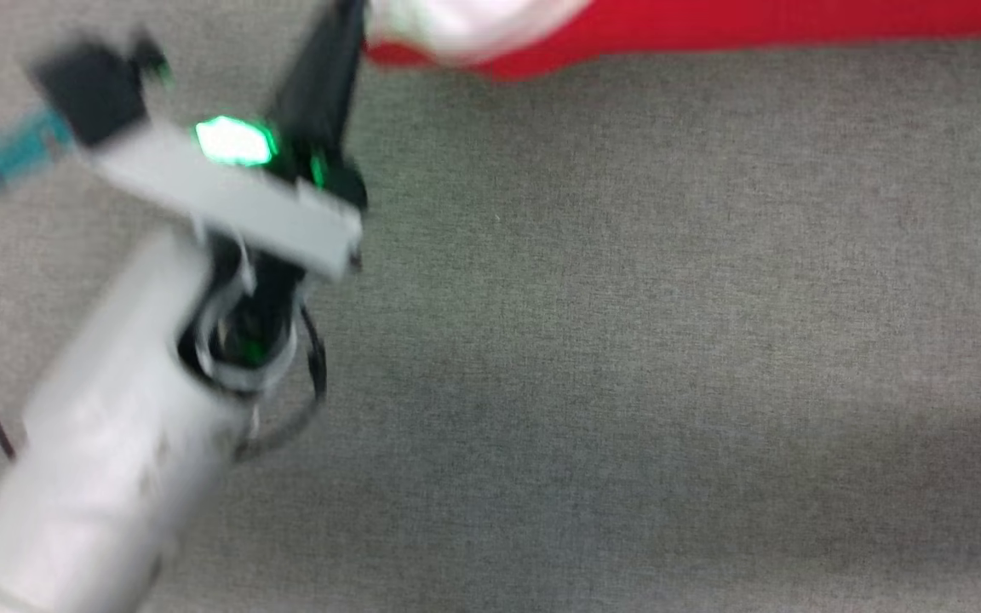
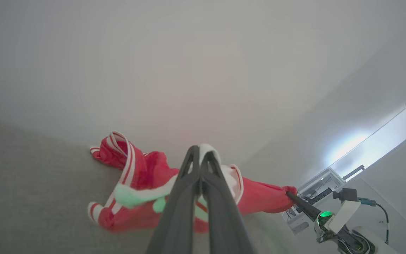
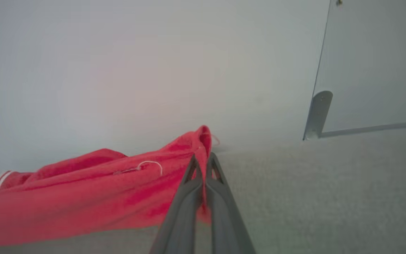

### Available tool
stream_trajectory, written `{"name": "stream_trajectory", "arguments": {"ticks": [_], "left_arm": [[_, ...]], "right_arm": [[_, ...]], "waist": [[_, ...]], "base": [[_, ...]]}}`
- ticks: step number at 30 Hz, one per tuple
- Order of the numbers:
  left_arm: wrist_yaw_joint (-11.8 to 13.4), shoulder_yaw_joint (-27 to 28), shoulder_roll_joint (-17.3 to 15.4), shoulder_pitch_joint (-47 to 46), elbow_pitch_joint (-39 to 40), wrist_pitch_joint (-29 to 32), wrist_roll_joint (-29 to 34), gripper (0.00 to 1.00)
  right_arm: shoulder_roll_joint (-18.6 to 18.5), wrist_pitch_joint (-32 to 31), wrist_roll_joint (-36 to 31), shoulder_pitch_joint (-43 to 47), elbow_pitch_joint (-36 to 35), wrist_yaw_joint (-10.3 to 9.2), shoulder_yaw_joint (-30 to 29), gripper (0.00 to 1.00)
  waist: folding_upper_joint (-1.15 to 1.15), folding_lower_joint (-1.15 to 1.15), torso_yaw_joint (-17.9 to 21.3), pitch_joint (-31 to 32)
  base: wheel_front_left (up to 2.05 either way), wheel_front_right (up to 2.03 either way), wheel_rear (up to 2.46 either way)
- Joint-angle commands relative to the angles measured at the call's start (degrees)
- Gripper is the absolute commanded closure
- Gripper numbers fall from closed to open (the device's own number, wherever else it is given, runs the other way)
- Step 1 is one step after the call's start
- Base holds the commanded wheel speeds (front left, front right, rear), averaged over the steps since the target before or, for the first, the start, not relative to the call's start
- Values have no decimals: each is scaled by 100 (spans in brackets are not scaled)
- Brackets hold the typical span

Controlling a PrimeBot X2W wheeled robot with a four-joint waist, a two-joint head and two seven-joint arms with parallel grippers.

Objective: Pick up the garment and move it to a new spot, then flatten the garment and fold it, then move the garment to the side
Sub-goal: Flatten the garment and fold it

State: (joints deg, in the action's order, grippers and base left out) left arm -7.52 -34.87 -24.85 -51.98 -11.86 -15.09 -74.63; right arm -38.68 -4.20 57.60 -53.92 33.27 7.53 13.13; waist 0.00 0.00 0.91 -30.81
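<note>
Ana: At the left end of the garment (image 2: 146, 173), the striped trim (image 2: 123, 158) lies bunched on the grey surface (image 2: 30, 204), close beside the wall (image 2: 189, 70). If the arms pull it along like this, I think that part can drag and roll under the rest.

Ben: I agree. Next to it, the left pincer (image 2: 200, 150) is clenched on a white edge of the cloth. It seems to hold only a thin bit, so a quick move can pull it out of the grip.

Ana: And to the right?

Ben: The right pincer (image 3: 203, 160) is clenched too, on a red corner. Between both pincers the garment runs as a long wrinkled band, partly resting on the surface. If they go further apart, one grip can slip, and then the cloth falls in a heap.

Ana: Then flattening becomes harder. Also the wall is near; cloth may catch against it.
</note>
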Motion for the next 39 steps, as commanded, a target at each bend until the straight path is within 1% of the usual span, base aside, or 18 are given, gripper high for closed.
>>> {"name": "stream_trajectory", "arguments": {"ticks": [1,6,9,14,18,24,26,30,32,34,37,39], "left_arm": [[10,-10,-45,220,184,-3,14,100],[10,-90,-359,1384,898,-3,338,100],[9,72,-447,2004,1221,-4,518,100],[9,178,-665,3021,1834,-3,742,100],[8,217,-891,3729,2340,-3,868,100],[21,319,-1262,4584,3011,-3,1064,100],[67,301,-1373,4811,3262,-3,1117,100],[241,238,-1583,5114,3725,76,1196,100],[320,258,-1634,5151,3888,99,1231,100],[347,245,-1636,5096,3962,142,1237,100],[302,199,-1604,4832,3862,304,1243,100],[219,155,-1494,4597,3749,394,1114,100]], "right_arm": [[-77,-25,139,244,-151,-8,-23,100],[-404,-144,588,1654,-1106,-7,-157,100],[-533,-219,776,2437,-1682,-7,-286,100],[-644,-281,861,3602,-2479,-7,-646,100],[-664,-384,769,4434,-2970,-7,-1047,100],[-491,-686,632,5596,-3709,-7,-1808,100],[-381,-811,533,5922,-3961,-7,-2073,100],[-87,-1116,354,6404,-4449,-7,-2564,100],[68,-1284,289,6531,-4646,-7,-2758,100],[214,-1455,215,6575,-4783,-7,-2907,100],[401,-1707,124,6387,-4871,-7,-3045,100],[473,-1871,107,6162,-4861,-7,-3044,100]], "waist": [[0,0,-37,80],[0,0,-18,292],[0,0,21,448],[0,0,108,747],[0,0,120,948],[0,0,88,1215],[0,0,82,1294],[0,0,73,1388],[0,0,64,1413],[0,0,51,1424],[0,0,37,1382],[0,0,35,1320]], "base": [[0,0,0],[0,0,0],[0,0,0],[0,0,0],[0,0,0],[0,0,0],[0,0,0],[0,0,0],[0,0,0],[0,0,0],[0,0,0],[0,0,0]]}}
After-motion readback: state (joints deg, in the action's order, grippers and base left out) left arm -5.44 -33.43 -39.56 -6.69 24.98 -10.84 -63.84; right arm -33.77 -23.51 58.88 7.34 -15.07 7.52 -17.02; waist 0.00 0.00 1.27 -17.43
